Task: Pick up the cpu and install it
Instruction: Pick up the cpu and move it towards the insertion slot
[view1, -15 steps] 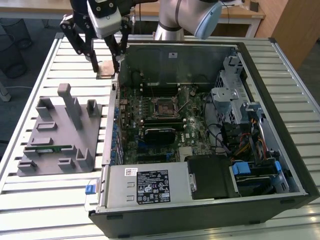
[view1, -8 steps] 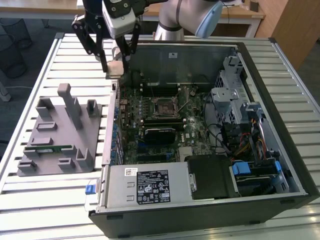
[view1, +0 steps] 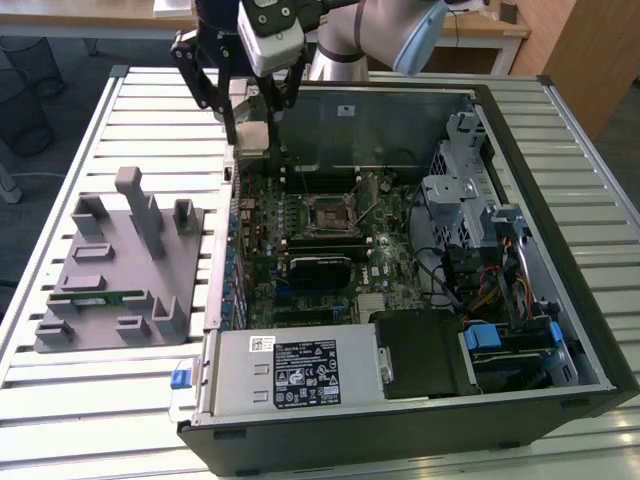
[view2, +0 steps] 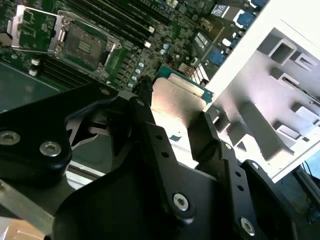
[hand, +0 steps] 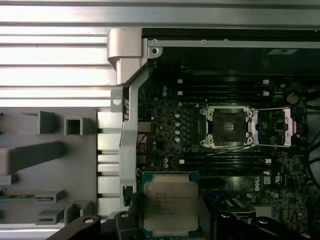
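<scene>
The cpu (view1: 252, 138) (hand: 171, 205) (view2: 176, 100), a flat square chip with a silvery top and a pale green-edged rim, hangs between my black fingers. My gripper (view1: 250, 132) (hand: 172, 220) (view2: 175, 125) is shut on the cpu, above the open computer case's edge on the exterior view's left, at the far corner of the motherboard. The open socket (view1: 330, 213) (hand: 227, 127) (view2: 82, 45), a black frame with a dark centre and its metal lid swung aside, lies on the motherboard apart from the chip.
A grey fixture (view1: 110, 270) (hand: 50, 160) (view2: 280, 120) with upright posts sits on the slatted table beside the case, holding a green memory stick (view1: 95, 297). The case wall (hand: 127, 65) stands close to the gripper. Drive cage and cables (view1: 480, 250) crowd the right side.
</scene>
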